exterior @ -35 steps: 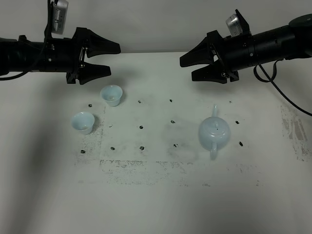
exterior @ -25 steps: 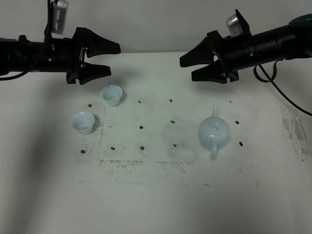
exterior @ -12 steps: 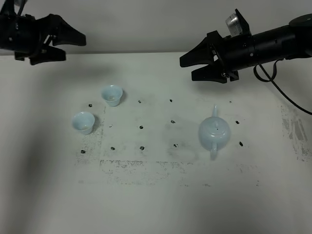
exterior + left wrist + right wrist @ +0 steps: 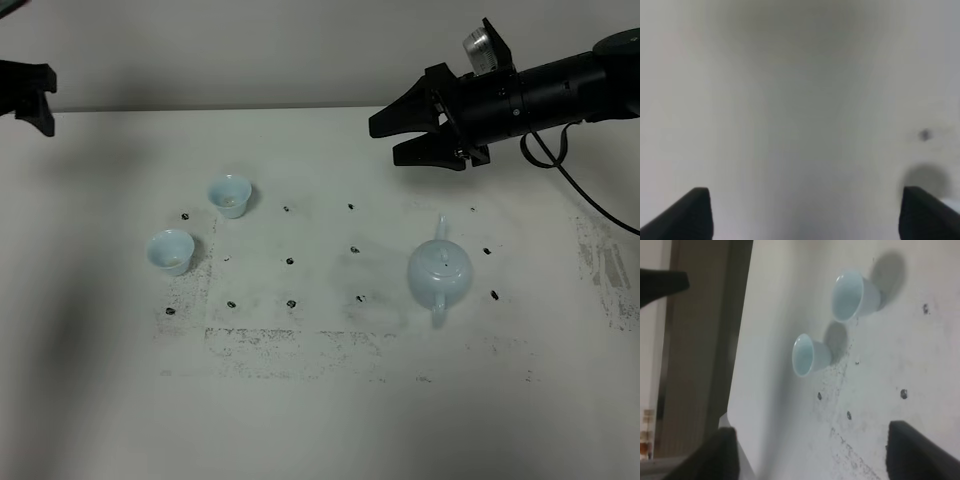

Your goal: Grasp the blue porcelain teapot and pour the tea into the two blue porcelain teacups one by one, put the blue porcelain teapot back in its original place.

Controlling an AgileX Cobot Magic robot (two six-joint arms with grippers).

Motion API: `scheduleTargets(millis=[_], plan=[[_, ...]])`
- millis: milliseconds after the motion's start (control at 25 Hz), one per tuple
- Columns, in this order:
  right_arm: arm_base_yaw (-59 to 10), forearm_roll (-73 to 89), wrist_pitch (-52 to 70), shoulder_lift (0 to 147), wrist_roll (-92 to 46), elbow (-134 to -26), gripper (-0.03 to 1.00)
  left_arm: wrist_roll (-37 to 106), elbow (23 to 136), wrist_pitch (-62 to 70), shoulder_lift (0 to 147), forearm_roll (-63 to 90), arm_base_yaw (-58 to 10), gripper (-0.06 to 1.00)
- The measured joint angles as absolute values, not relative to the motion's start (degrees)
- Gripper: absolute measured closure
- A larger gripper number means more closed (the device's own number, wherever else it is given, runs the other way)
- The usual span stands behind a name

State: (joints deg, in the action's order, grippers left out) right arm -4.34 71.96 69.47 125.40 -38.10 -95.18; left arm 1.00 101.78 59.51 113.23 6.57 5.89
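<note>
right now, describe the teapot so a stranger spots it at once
On the white table, look at the right half, near the right gripper. The blue porcelain teapot stands there alone. Unlike the two blue porcelain teacups on the left, it is much bigger, with a lid, spout and loop handle.

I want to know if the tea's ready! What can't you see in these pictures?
- Inside the glossy pale-blue round porcelain teapot: its lid covers it in the high view; neither wrist view shows the teapot.
- Any tea in the two small pale-blue handleless porcelain cups: too small or side-on to tell.
- Left end effector: cut off by the high view's left edge; blurred in its wrist view.
</note>
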Motion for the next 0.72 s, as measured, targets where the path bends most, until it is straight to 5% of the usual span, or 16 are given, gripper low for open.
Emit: scheduleTargets(millis=[440,720], plan=[[-4.34,71.96,69.47,125.40,-38.51,-95.18,0.37,2.26,101.69,68.30,107.44,3.06,5.93,0.22],[-4.34,71.96,69.47,125.40,-38.51,-95.18,0.37,2.40,90.73,68.30,93.93,2.86,5.93,0.22]])
